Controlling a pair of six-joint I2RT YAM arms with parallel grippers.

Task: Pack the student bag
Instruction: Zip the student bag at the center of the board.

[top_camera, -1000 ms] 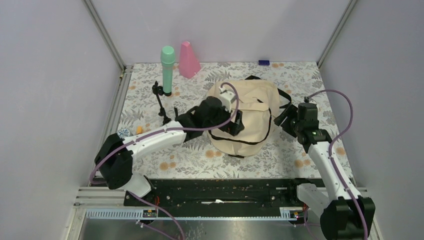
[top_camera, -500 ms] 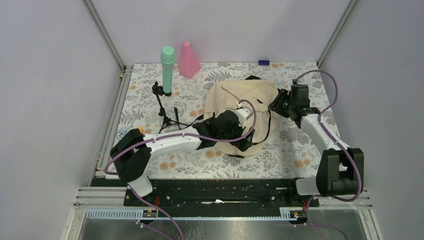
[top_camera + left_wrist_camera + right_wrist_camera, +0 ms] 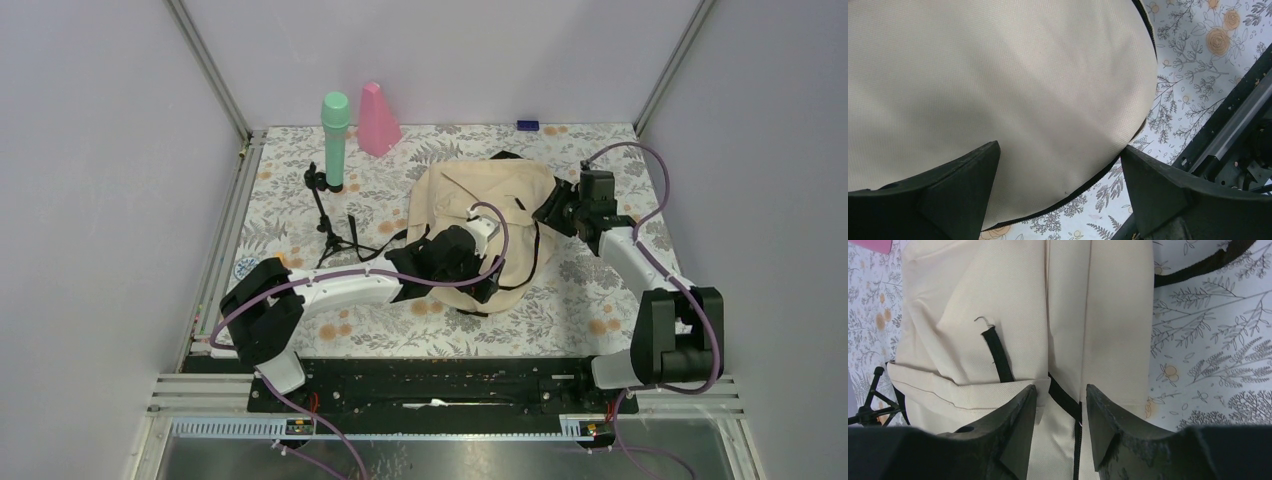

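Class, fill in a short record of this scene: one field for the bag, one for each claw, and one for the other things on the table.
bag: student bag, cream with black trim, lying on the floral table
left claw: open wide, above the bag's near end
right claw: open a little, at the bag's right side, with a black strap showing in the gap
other items: green microphone, upright, and pink cone, both at the far left
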